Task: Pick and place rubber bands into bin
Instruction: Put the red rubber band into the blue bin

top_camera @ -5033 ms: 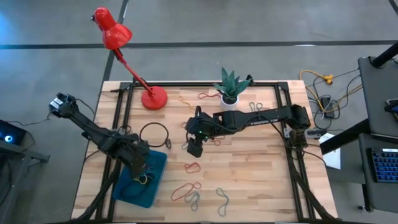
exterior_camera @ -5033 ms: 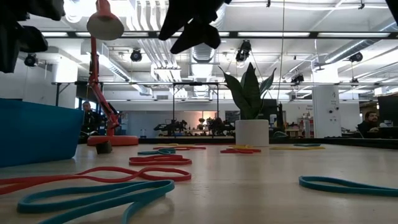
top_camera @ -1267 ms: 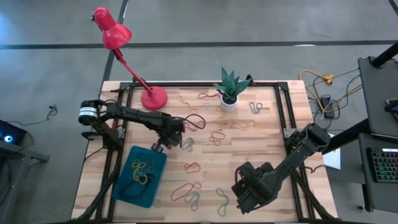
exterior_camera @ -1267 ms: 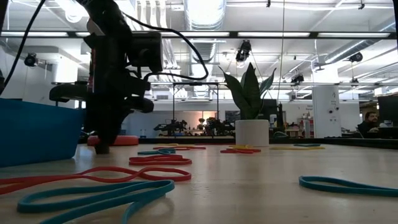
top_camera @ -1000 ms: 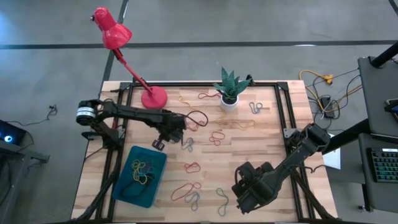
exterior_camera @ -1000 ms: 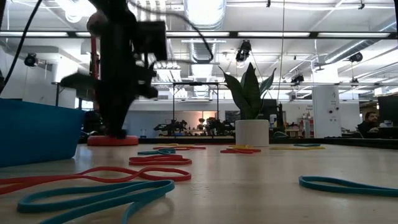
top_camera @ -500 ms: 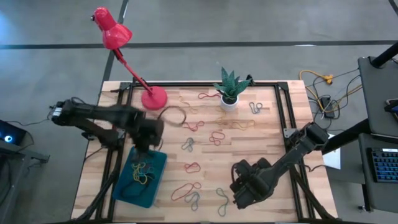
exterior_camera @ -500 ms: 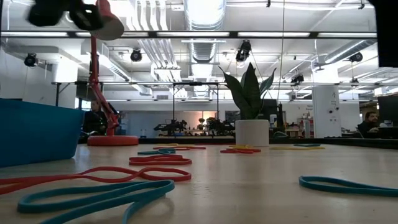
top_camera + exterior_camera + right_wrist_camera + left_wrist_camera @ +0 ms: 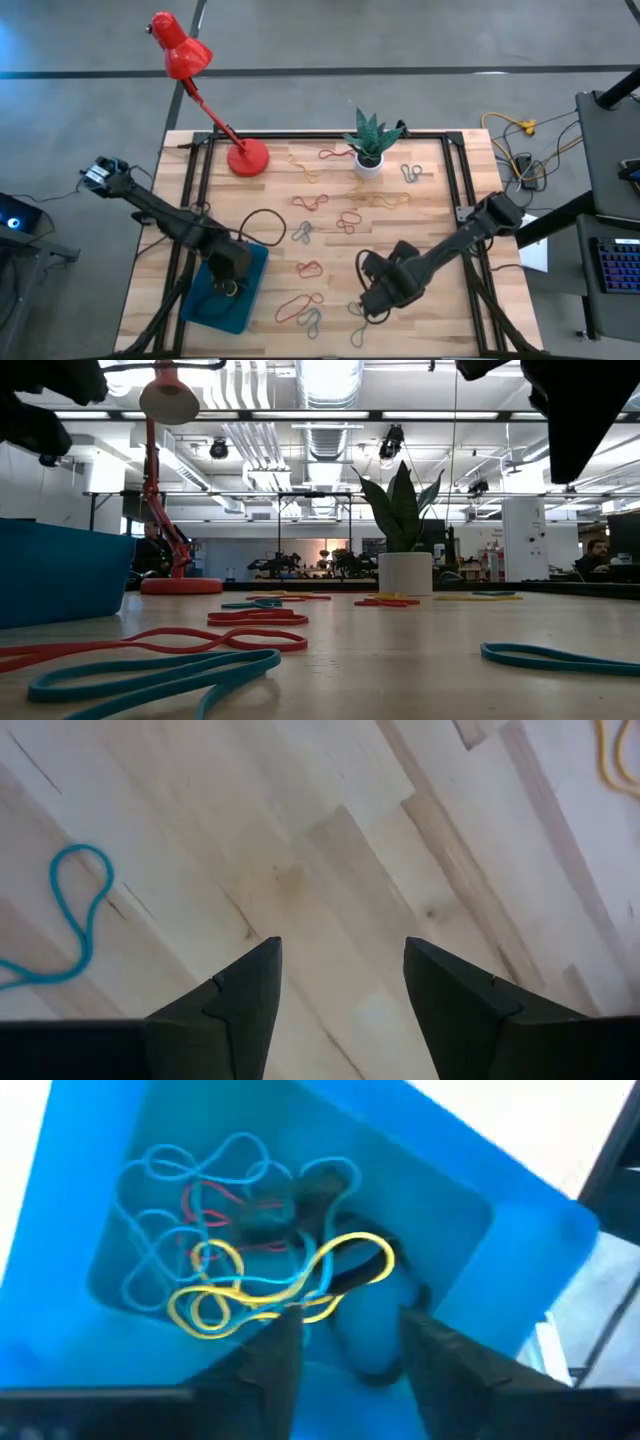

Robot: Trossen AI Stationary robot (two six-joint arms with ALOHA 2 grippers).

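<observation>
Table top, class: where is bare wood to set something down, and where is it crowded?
Bare wood lies at the near right corner, right of the right gripper, and between the red lamp's base and the bin. Rubber bands crowd the middle.

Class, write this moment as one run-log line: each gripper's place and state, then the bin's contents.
left gripper: over bin, open, empty | right gripper: over bare table, open, empty | bin: tangle of rubber bands

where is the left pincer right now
In the high view the left pincer is over the bin at the table's front left; its wrist view shows it open above the rubber bands lying inside.
</observation>
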